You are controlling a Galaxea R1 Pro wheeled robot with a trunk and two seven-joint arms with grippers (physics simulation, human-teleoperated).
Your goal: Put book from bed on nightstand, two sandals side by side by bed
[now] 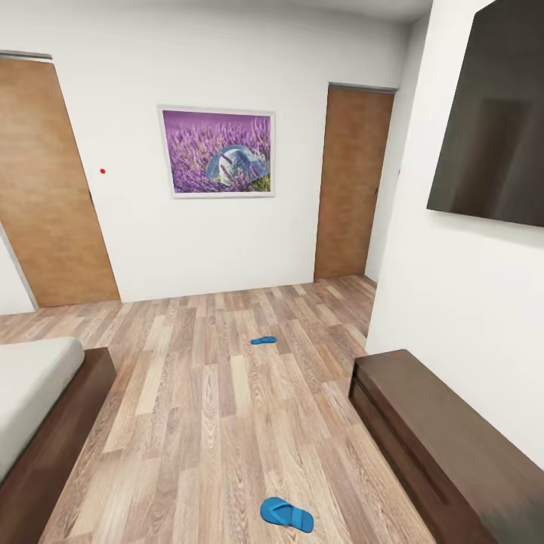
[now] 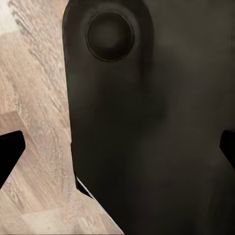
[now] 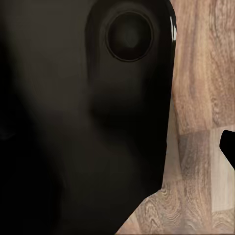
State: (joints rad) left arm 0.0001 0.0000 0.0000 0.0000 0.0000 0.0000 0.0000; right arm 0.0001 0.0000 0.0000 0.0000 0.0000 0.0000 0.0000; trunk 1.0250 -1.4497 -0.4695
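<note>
sandals (image 1: 286, 514) (image 1: 264, 340) lie well apart on floor (image 1: 204, 408), beside bed (image 1: 45, 408).

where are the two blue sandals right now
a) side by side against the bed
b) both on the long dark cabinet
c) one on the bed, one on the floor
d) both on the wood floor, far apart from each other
d: in the head view one sandal lies on the floor near the camera, the other sandal much farther off, neither beside the bed.

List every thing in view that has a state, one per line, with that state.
near sandal: flat on the floor, strap up
far sandal: on the floor, well apart from the near one
left door: closed
right door: closed
bed: the mattress corner in view is bare
</note>
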